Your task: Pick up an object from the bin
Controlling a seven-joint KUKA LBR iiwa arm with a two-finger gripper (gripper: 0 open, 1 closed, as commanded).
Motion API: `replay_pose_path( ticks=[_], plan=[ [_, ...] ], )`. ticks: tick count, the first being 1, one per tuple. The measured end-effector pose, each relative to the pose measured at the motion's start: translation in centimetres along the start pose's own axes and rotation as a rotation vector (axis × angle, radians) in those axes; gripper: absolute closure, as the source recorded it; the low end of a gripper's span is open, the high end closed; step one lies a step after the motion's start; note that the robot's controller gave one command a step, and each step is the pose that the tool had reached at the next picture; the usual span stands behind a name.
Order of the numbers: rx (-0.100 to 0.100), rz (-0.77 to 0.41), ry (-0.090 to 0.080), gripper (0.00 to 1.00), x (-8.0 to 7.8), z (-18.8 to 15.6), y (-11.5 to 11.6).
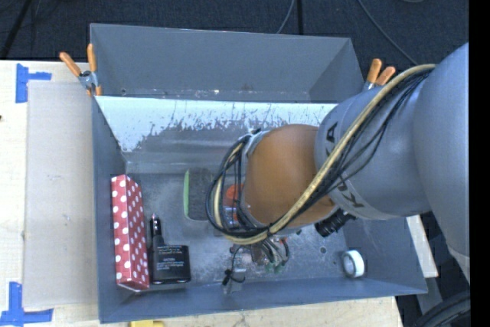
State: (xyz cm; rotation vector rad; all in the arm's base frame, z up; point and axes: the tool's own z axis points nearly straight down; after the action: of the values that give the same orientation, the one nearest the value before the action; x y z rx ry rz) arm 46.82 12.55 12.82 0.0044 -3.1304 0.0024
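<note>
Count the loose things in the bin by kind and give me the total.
Red white-dotted box: 1
Black boxy item: 1
Green-edged grey sponge: 1
White tape roll: 1
Total: 4 in view; the arm may hide more.

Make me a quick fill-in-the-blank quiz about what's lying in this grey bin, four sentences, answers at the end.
1. The red cardboard box along the left wall of the grey metal bin is covered in white ____.
2. The small flat container right beside that box is coloured ____.
3. In the camera view, the white ring-shaped tape roll lies near the bin's lower ____ corner.
4. The grey rectangular sponge has one edge coloured ____.

Missing words: dots; black; right; green.
</note>
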Motion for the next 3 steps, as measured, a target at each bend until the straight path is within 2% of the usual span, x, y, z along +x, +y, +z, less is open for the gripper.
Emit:
replay_pose_path(
  ticks=[1,2,3],
  plan=[
    [-0.001,0.004,-0.008,0.0,-0.2,-0.4,-0.1],
    [-0.001,-0.058,-0.001,0.0,-0.6,-1.3,-5.3],
    [0.001,-0.047,-0.006,0.0,-1.9,1.2,-8.5]
  ],
)
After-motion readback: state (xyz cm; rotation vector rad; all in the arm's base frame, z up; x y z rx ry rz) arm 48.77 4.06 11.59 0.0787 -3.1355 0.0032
